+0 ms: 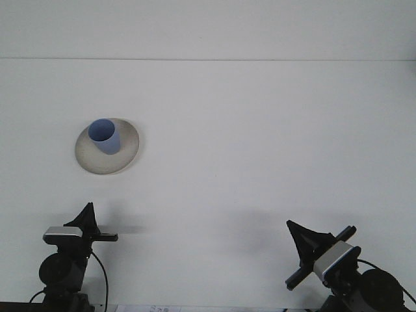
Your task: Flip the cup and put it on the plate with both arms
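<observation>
A blue cup (105,136) stands upright, mouth up, near the middle of a round off-white plate (125,155) at the left of the white table. My left gripper (86,212) sits low at the bottom left, well in front of the plate and touching nothing. My right gripper (294,229) rests at the bottom right, far from the cup, with nothing in it.
The white table (260,143) reaches back to a white wall, with its far edge (260,60) running straight across the top of the view. Black cables hang by both arm bases at the bottom edge.
</observation>
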